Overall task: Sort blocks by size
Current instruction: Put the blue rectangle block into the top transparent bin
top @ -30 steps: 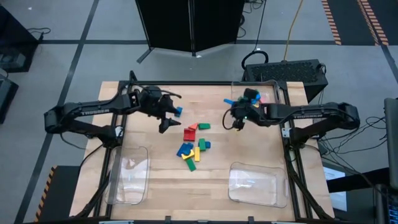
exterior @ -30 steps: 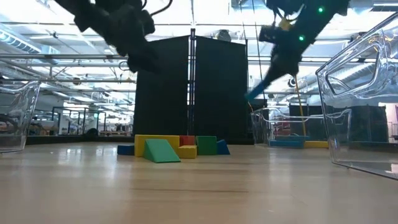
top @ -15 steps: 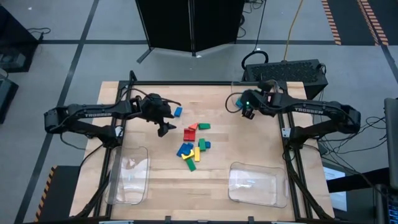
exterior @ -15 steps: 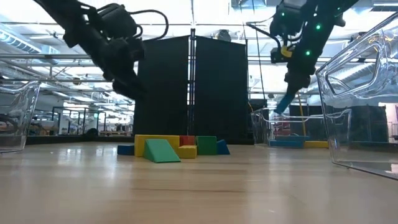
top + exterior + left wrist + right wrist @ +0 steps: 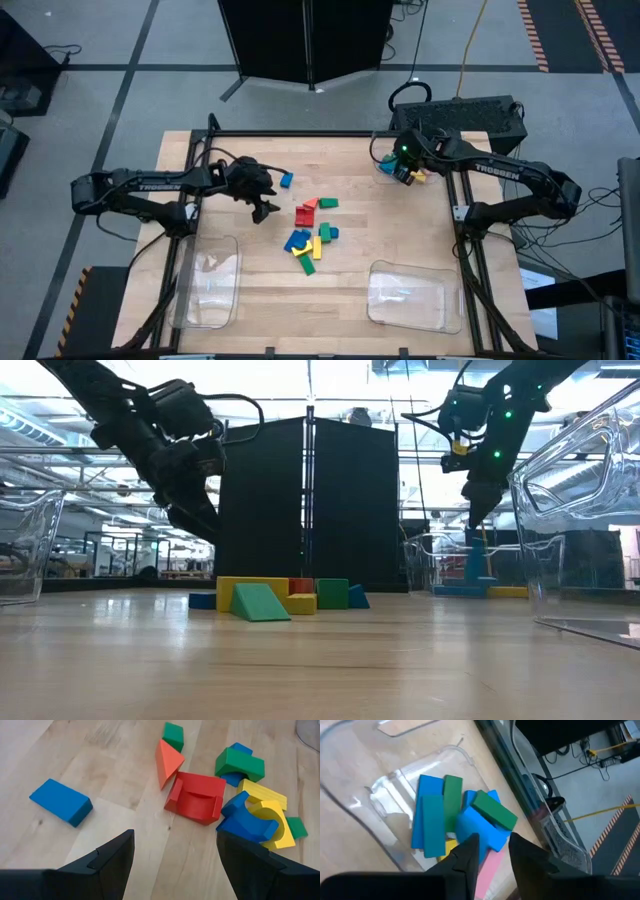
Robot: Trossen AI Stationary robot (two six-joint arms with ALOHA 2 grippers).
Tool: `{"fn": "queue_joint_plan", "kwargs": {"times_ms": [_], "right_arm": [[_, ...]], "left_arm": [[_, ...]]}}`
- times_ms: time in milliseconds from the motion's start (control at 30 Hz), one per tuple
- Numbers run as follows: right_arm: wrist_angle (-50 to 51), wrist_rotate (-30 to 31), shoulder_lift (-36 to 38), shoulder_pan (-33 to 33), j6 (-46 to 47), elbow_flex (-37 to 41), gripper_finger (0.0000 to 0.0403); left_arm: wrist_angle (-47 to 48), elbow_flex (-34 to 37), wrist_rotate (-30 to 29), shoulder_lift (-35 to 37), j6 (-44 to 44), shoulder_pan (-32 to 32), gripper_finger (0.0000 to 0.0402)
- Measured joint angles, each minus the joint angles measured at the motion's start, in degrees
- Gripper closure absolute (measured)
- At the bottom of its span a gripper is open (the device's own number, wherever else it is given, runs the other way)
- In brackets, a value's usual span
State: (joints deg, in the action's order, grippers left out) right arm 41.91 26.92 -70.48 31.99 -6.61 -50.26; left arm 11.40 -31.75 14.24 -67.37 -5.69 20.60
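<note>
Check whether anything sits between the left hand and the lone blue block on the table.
Nothing visible does. The left hand hangs open above bare wood, and the lone blue block lies flat just ahead of it, apart from the pile of blocks. The nearest piece, a red block, sits off to the other side.

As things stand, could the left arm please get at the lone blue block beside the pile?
Probably yes: the left end effector hangs open just short of the blue block, which lies apart from the pile with bare table around it.
</note>
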Motion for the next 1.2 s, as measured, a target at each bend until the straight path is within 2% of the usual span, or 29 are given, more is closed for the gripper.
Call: {"fn": "queue_joint_plan", "kwargs": {"times_ms": [233,433,500,667,967,1067,1200], "right_arm": [[-0.02,0.11,0.0,1.36,1.48,0.0,0.0273],[-0.02,0.05,0.0,1.37,3.88,0.0,0.027],[-0.31,-2.55,0.0,1.23,4.27,0.0,0.0272],[-3.17,-15.76,-0.02,-0.56,4.19,0.0,0.0277],[-8.99,-16.73,-0.02,-6.85,5.28,0.0,0.0277],[-10.5,-16.63,-0.02,-8.87,6.91,0.0,0.0277],[-10.88,-16.57,-0.02,-11.4,8.84,0.01,0.0277]], "left_arm": [[-0.57,0.0,0.02,0.0,-0.04,-0.13,0.0121],[-1.14,0.0,0.09,0.0,-1.37,-1.87,0.0121],[-2.04,0.0,0.09,0.0,-1.38,-2.76,0.0121],[-3.64,-0.02,0.22,0.0,3.07,-5.95,0.0121],[-4.94,-0.07,0.17,-4.62,7.96,-11.92,0.0121],[-6.66,-0.07,-1.54,-7.72,5.19,-13.85,0.0121],[-8.11,-0.07,-2.71,-11.21,-6.41,-15.38,0.0121]]}}
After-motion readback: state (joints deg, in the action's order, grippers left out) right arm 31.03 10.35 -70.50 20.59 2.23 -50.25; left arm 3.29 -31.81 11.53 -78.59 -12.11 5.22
